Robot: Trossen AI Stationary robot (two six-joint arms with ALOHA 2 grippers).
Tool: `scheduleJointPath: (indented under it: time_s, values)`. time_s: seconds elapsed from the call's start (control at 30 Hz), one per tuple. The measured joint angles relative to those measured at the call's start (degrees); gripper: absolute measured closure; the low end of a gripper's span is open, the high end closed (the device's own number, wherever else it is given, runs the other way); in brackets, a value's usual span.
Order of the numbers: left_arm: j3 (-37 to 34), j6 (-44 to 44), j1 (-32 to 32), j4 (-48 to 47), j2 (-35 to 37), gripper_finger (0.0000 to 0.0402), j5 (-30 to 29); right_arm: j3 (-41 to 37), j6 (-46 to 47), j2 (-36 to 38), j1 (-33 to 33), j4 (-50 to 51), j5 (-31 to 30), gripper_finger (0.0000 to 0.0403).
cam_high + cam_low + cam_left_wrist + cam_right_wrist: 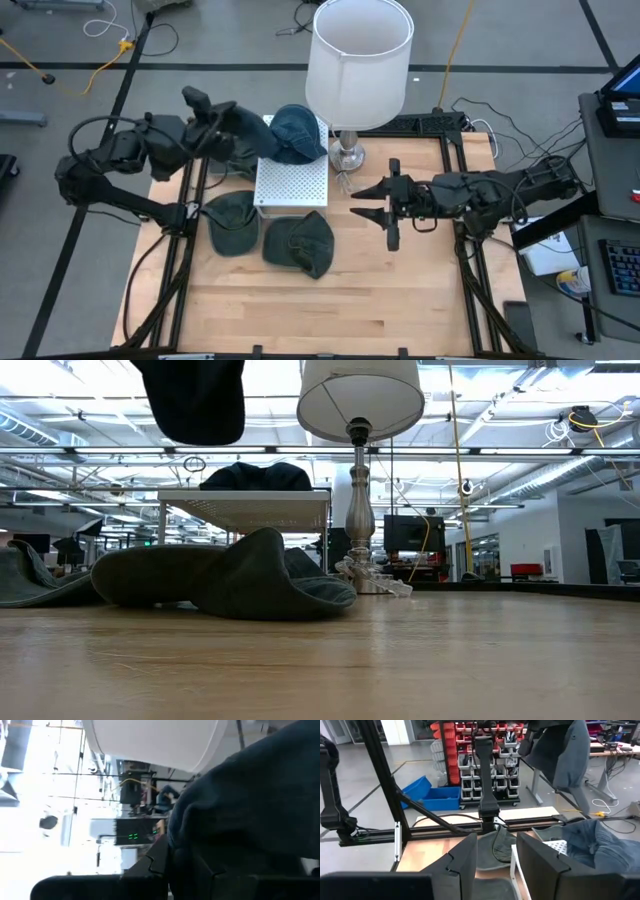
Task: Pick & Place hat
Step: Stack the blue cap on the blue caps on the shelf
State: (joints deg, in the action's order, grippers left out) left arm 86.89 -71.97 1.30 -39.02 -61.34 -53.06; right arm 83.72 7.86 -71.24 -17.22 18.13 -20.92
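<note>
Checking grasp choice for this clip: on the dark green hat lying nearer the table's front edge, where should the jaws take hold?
Grip the green hat at its raised crown fold, coming straight down. It lies slumped flat on the table, and in the low view its soft crown humps up, giving pinchable fabric. The open right gripper looks nearest.

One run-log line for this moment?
left pincer: shut on dark hat, raised beside white stand | right pincer: open, idle | denim hat: on stand

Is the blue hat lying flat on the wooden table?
No, the blue hat sits up on the white raised platform beside the lamp, not on the wooden table.
</note>
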Motion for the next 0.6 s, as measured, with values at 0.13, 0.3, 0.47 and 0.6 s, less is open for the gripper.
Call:
scheduleJointPath:
  time_s: [0.13, 0.3, 0.47, 0.6]
  values:
    - [0.0, -7.9, 3.3, 3.1, -0.1, 0.0358, 0.3, -0.1, 0.0, -0.2, 0.6, 0.2, 0.0, 0.0273]
    - [0.0, -7.7, 8.6, 7.9, 0.9, 0.0358, 10.3, -1.1, 0.0, -0.2, 0.8, 0.2, 0.0, 0.0273]
    - [0.0, -5.6, 14.4, 12.5, 3.1, 0.0358, 20.6, -3.8, 0.0, -0.2, 0.8, 0.1, 0.0, 0.0273]
    - [0.0, -4.5, 20.0, 14.2, 4.2, 0.0358, 29.0, -6.3, 0.0, -0.2, 0.8, -0.6, 0.0, 0.0273]
